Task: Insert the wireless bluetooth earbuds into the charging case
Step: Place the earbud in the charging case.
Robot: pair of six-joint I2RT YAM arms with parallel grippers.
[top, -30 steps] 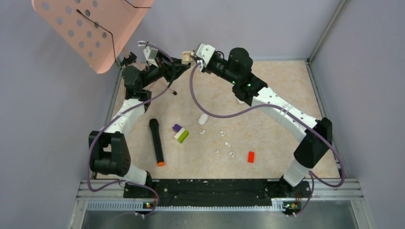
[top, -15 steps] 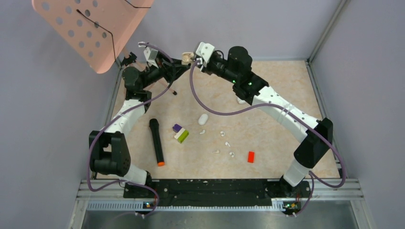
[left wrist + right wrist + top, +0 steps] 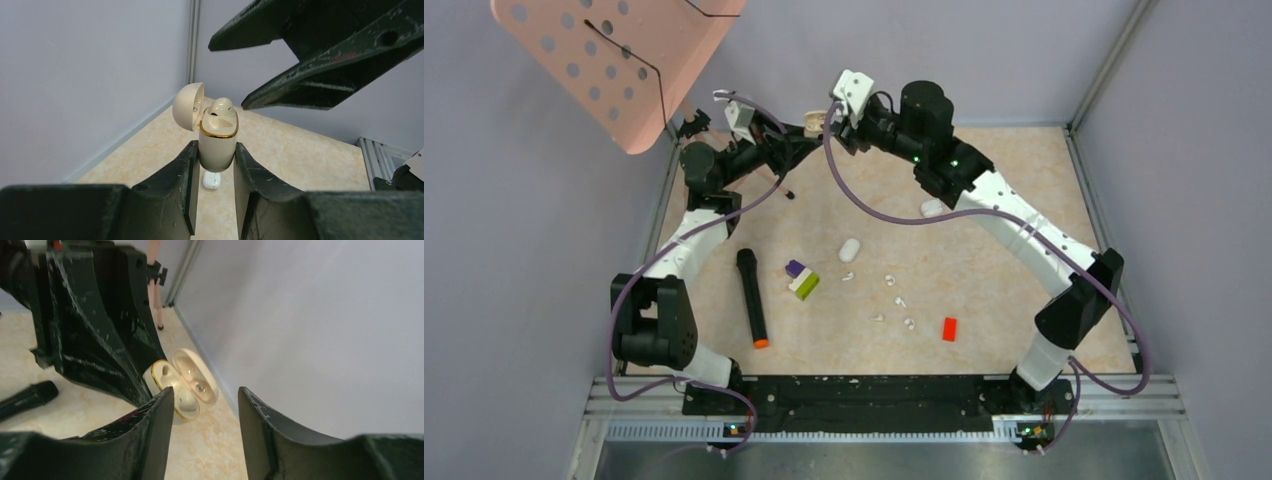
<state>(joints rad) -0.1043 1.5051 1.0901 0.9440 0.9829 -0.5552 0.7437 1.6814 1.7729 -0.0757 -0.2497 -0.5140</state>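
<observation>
My left gripper [image 3: 216,150] is shut on the cream, gold-rimmed charging case [image 3: 218,145], held upright high at the back of the table [image 3: 814,121]. Its lid [image 3: 188,106] hangs open to the back. One cream earbud [image 3: 220,106] sits in a socket, its head poking above the rim. My right gripper [image 3: 205,396] hovers open just past the case [image 3: 165,377] with nothing between its fingers [image 3: 300,90]. Several small white earbuds lie loose on the table, among them one [image 3: 848,276], another [image 3: 900,299] and a third [image 3: 909,323].
Two white pebble-shaped cases [image 3: 850,249] [image 3: 934,207] lie on the table. A black microphone with an orange tip [image 3: 752,298], a purple-and-green block [image 3: 802,280] and a red brick [image 3: 949,328] lie nearer. A pink perforated panel [image 3: 614,60] hangs at top left. Grey walls enclose the back.
My right gripper has opened beside the case, leaving the earbud seated in it. The left gripper has kept still with the case.
</observation>
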